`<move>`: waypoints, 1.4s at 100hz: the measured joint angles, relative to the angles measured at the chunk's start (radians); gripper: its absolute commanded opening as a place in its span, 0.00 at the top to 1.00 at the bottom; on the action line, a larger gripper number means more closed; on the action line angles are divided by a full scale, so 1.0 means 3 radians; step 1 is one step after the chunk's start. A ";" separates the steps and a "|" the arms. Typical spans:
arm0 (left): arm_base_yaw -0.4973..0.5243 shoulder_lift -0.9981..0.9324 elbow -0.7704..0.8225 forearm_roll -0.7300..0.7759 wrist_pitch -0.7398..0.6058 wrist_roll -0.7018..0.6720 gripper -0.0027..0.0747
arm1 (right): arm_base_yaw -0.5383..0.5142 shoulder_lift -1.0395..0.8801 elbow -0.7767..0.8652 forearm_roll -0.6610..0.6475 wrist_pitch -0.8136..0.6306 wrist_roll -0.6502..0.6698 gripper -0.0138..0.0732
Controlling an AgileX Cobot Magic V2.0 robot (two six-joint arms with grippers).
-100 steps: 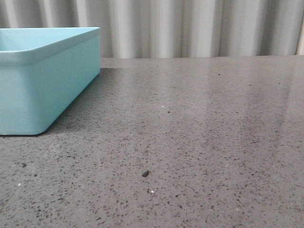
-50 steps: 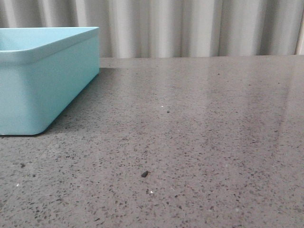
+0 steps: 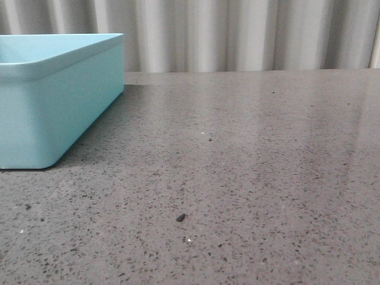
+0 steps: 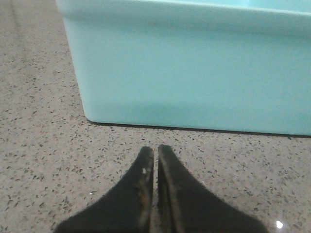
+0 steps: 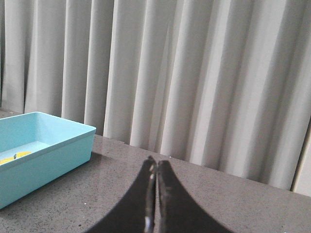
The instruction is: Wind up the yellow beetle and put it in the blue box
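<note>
Front view: the blue box point(image 3: 59, 107) stands on the speckled table point(image 3: 249, 178); its inside is hidden from here, and neither arm shows.

Left wrist view: the left gripper point(image 4: 155, 154) hangs low just in front of the box wall, fingers pressed together and empty. A forward drift could shove the box.

Right wrist view: the right gripper point(image 5: 155, 167) is raised well away from the box, fingers together, empty. A yellow shape point(image 5: 12, 158) lies on the box floor, likely the yellow beetle, though only a sliver shows. If wound, it could run against the wall inside.
</note>
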 measured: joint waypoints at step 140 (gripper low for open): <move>0.0000 0.0000 0.0000 0.0000 0.0007 -0.0010 0.99 | -0.1096 0.0138 0.2413 -0.0114 -0.1559 0.0000 0.89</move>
